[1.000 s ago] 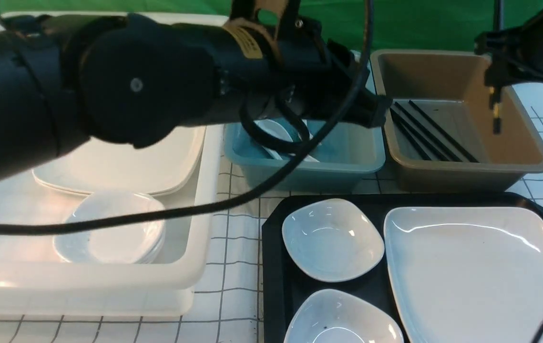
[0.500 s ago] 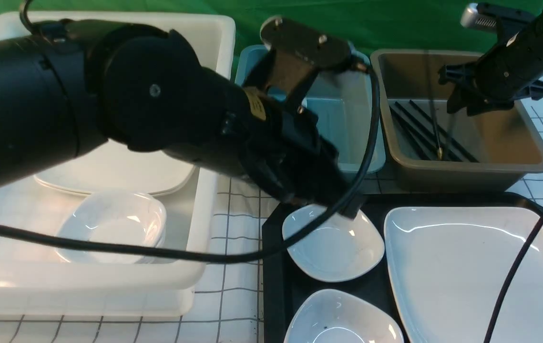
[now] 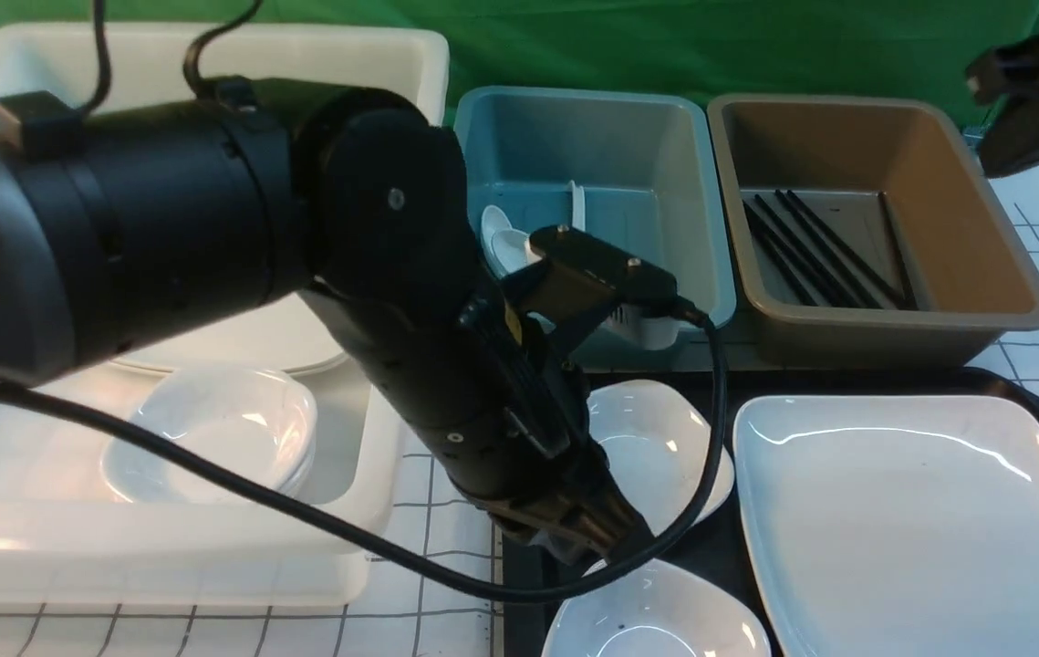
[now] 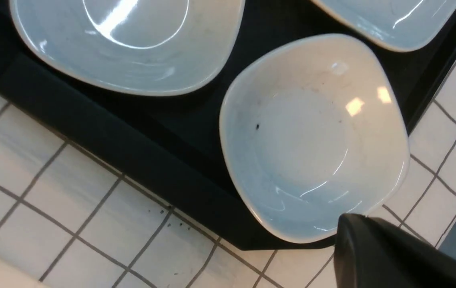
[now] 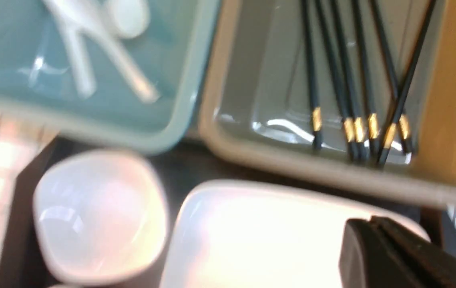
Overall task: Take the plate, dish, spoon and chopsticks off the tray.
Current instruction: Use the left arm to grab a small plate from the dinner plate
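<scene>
The black tray [image 3: 847, 381] holds the large white plate [image 3: 911, 511] on its right and two small white dishes, a far one [image 3: 656, 447] and a near one [image 3: 665, 620], on its left. My left gripper [image 3: 606, 543] is shut and empty, low between the two dishes. In the left wrist view its tip [image 4: 352, 224] is at the rim of the near dish [image 4: 312, 136]. Black chopsticks [image 3: 811, 246] lie in the brown tub [image 3: 984, 274]. White spoons [image 3: 505, 242] lie in the blue tub [image 3: 592, 128]. My right gripper [image 5: 362, 224] is shut and empty high up to the right of the brown tub.
A large white bin [image 3: 373, 511] at the left holds stacked white plates and small dishes [image 3: 209, 438]. My left arm's black cable [image 3: 711, 438] loops over the far dish. The right arm [image 3: 1030, 100] is at the far right corner, to the right of the brown tub.
My left arm swung from over the blue tub down to the tray's left side. The right gripper's chopsticks now lie in the brown tub, and that arm has pulled back up and right.
</scene>
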Motion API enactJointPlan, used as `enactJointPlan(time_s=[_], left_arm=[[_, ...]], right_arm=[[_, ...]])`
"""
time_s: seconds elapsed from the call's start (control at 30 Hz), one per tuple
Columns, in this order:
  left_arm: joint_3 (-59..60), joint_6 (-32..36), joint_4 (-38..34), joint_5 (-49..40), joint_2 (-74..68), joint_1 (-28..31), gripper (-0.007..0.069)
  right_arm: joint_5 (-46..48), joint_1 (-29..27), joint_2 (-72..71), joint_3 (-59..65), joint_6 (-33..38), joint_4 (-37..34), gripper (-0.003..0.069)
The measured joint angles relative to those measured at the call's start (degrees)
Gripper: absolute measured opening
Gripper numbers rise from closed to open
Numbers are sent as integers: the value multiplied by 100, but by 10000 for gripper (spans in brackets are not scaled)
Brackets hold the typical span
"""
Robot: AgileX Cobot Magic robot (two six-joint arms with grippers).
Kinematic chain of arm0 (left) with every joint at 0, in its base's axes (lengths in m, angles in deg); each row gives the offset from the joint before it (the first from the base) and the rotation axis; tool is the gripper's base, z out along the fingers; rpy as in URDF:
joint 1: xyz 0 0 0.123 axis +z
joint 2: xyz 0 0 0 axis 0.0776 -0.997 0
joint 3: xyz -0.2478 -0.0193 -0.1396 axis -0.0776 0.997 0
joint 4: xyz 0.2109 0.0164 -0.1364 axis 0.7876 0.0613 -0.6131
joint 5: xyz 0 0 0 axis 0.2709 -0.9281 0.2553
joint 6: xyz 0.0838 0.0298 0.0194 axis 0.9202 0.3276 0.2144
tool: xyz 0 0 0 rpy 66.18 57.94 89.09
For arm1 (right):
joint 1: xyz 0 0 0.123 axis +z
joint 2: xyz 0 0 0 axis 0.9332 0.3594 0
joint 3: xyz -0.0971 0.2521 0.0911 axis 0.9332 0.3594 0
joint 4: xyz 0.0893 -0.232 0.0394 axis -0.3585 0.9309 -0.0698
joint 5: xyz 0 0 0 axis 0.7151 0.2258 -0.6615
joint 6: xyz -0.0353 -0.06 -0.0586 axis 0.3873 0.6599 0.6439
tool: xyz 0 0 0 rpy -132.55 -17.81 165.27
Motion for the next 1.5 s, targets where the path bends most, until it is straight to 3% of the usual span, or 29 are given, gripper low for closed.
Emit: enactJointPlan(time_s=[0.27, 0.43, 0.63, 0.83, 1.03, 1.33, 1.47, 1.5], left_arm=[[-5, -124, 404, 133, -412, -640, 66], [-5, -496, 760, 323, -831, -750, 185], [-5, -570, 1167, 771, -1286, -762, 385], [-5, -765, 1385, 1240, -1495, -744, 483], [-5, -1079, 1757, 1451, -1652, -713, 486], [-10, -1196, 1736, 1543, -1976, -713, 484], [-16, -1205, 1578, 1544, -1998, -713, 405], [-23, -1185, 1513, 1549, -2005, -713, 349]], right_arm=[[-569, 552, -2320, 2389, 76, -57, 0], [-636, 618, -3303, 3300, 133, -280, 0], [-642, 643, -4384, 4080, 867, -803, 5], [-639, 643, -4937, 4420, 1019, -886, 9], [-633, 643, -4960, 4461, 1023, -886, 9], [-633, 643, -4960, 4461, 1023, -886, 9], [-638, 643, -4960, 4461, 1023, -886, 9], [-643, 643, -4960, 4461, 1023, -886, 9]])
